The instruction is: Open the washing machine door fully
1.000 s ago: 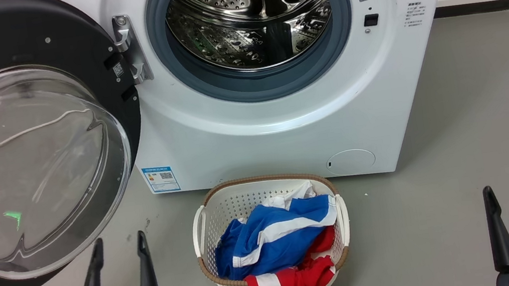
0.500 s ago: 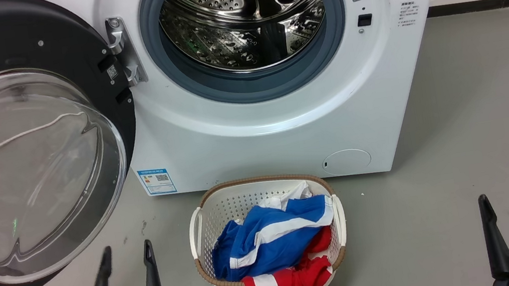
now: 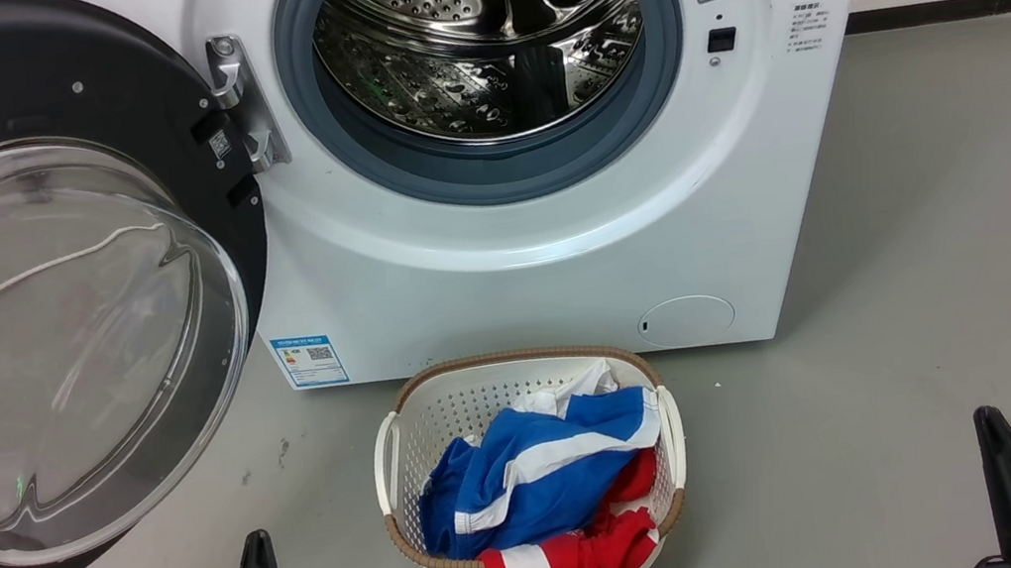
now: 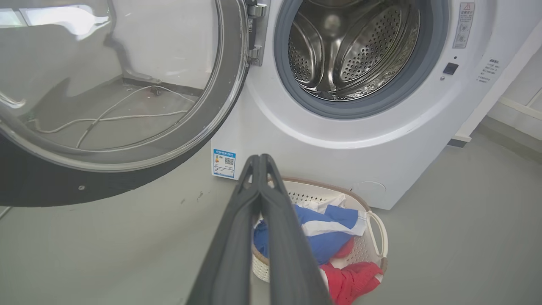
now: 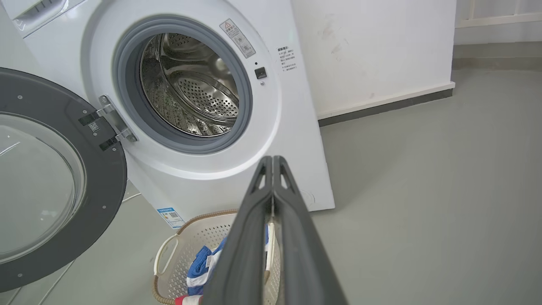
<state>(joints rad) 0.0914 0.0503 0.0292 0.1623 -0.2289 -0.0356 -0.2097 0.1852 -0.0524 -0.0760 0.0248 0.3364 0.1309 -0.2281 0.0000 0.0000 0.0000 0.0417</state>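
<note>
Head view: washing machine door stands wide open at nine o'clock of the washing machine. Left wrist view: left gripper, fingers pressed together, empty. Right wrist view: right gripper, fingers likewise together.

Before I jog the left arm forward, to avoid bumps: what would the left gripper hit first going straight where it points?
Probably the white lower front of the washing machine, beside the blue label. The shut left gripper aims there, above the back rim of the laundry basket, though depth is unclear.
</note>
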